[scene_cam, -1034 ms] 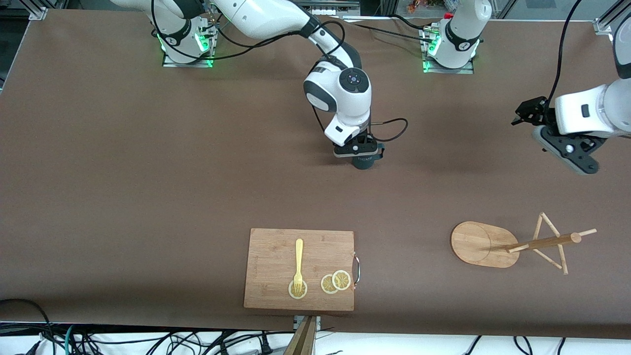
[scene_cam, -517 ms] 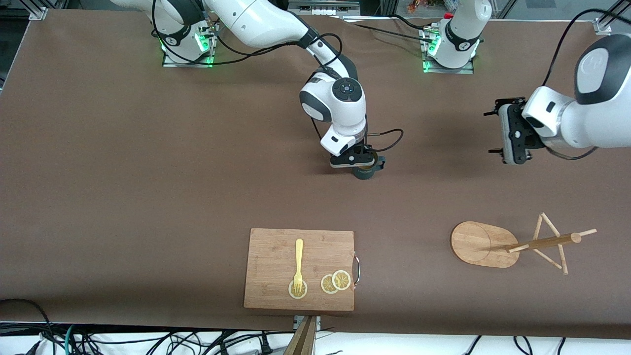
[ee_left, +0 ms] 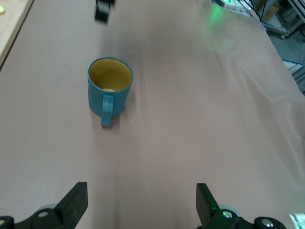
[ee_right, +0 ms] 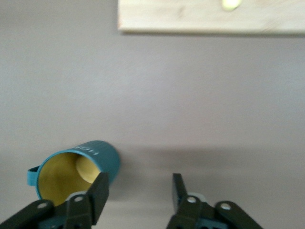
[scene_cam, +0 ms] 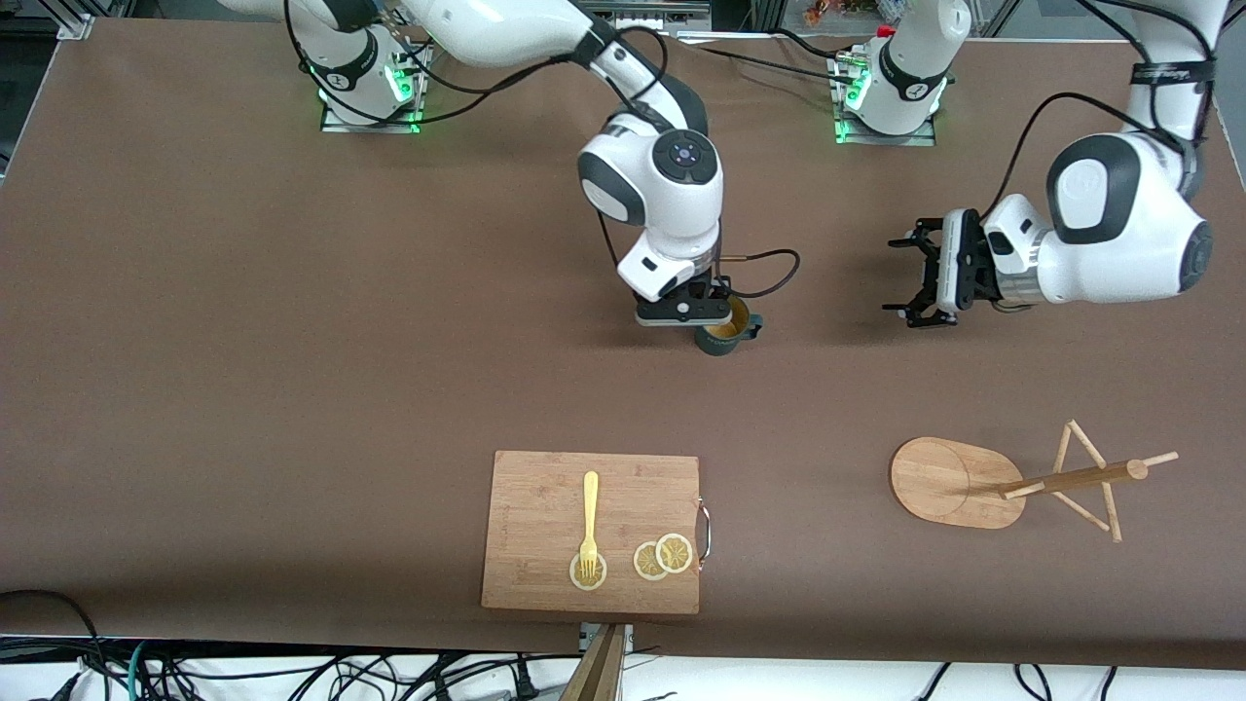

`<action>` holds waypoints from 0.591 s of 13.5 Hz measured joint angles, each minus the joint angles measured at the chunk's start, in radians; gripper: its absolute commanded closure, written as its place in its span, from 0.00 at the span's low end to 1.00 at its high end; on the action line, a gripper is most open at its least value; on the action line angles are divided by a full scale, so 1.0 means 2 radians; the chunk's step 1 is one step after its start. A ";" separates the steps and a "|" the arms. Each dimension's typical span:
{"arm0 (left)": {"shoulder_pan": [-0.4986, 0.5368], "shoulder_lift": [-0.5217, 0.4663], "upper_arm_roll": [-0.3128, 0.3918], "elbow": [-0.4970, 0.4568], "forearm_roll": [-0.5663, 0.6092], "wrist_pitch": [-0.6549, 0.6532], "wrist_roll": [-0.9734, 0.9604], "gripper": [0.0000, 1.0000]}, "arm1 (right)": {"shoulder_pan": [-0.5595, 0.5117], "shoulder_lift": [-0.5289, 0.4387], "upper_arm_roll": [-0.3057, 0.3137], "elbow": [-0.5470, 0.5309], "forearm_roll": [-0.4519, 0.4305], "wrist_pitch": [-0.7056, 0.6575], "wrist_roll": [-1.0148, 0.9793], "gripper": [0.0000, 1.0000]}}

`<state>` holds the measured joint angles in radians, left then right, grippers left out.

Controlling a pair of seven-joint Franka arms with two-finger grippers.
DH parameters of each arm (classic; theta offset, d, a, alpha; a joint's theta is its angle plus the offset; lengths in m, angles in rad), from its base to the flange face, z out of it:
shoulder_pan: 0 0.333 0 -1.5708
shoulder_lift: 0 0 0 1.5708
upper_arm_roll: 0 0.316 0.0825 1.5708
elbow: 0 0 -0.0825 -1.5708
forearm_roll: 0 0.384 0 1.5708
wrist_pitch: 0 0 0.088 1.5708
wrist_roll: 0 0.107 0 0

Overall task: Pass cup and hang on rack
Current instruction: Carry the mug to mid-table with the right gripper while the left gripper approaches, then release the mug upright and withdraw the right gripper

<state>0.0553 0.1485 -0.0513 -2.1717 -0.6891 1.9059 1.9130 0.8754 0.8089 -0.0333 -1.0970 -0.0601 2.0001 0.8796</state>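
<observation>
My right gripper (scene_cam: 683, 313) is spread open just beside the teal mug (scene_cam: 724, 334), which stands upright mid-table, unheld. My left gripper (scene_cam: 913, 282) is open too, facing its handle – the pickup and hanging on the mug tree (scene_cam: 1012, 480) remain.

- We see 2 glossy white arms with dark grey joint bands.
- Black cables loop along both.
- Bases glow green.
- The left gripper (scene_cam: 925, 276) and right gripper (scene_cam: 684, 310) are black.

Right hand (scene_cam: 703, 313) has let go and lifted off the cup (scene_cam: 722, 334); left hand (scene_cam: 900, 276) swung toward it, fingers spread
</observation>
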 measured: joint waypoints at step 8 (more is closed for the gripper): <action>-0.045 0.047 -0.008 -0.115 -0.310 0.101 0.248 0.00 | -0.160 -0.177 -0.004 -0.067 0.026 -0.128 -0.078 0.00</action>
<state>-0.0356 0.2433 -0.0667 -2.4013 -1.3098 2.1087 2.4087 0.5550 0.4548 -0.0416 -1.2306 -0.0085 1.7438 0.7244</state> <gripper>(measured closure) 0.000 0.000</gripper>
